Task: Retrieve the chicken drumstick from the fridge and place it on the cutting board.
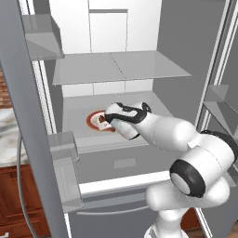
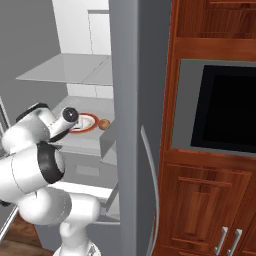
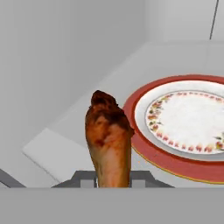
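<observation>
Claw grips rough, tapered chicken drumstick.

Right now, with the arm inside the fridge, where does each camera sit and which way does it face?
Left base view: behind the arm's left, facing the open fridge; white arm reaches to the plate.
Right base view: behind its right, past the fridge door to wooden cabinets; arm at lower left.
Hand view: on the hand, looking along the chicken drumstick it grips.
All share the red-rimmed plate.

Rough, browned chicken drumstick — glossy (ceramic-looking) red-rimmed plate beside.
</observation>
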Robot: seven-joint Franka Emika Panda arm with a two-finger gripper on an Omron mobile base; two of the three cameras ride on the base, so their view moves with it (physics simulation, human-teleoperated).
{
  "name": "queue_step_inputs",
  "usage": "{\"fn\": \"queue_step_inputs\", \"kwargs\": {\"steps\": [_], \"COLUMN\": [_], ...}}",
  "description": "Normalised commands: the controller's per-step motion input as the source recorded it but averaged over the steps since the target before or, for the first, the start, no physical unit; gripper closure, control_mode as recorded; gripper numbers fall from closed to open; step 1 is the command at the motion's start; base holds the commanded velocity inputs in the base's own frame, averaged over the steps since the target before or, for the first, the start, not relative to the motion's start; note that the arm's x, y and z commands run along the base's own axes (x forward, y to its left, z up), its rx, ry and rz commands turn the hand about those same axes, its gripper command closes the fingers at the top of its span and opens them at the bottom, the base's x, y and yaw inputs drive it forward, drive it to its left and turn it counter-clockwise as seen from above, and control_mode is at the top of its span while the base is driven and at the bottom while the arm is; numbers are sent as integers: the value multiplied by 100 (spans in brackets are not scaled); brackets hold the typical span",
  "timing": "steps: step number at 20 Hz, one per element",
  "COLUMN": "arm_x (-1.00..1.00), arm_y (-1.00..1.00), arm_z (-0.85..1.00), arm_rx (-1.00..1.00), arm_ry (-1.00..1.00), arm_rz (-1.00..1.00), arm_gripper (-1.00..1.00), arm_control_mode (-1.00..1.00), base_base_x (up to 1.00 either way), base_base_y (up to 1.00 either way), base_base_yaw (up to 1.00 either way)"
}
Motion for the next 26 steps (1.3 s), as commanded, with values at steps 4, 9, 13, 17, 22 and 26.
{"fn": "queue_step_inputs", "kwargs": {"steps": [4,9,13,17,22,26], "arm_x": [-62,-51,-38,-44,-19,-33], "arm_y": [-9,-4,-24,-31,-20,-42], "arm_z": [45,76,91,56,11,0], "arm_rx": [0,-2,0,0,-17,-16], "arm_ry": [1,6,17,22,31,36], "arm_rz": [-13,-14,-13,-17,-16,-15], "arm_gripper": [100,100,100,100,100,100], "arm_control_mode": [-100,-100,-100,-100,-100,-100], "base_base_x": [0,0,0,0,0,0], "base_base_y": [0,0,0,0,0,0], "base_base_yaw": [0,0,0,0,0,0]}}
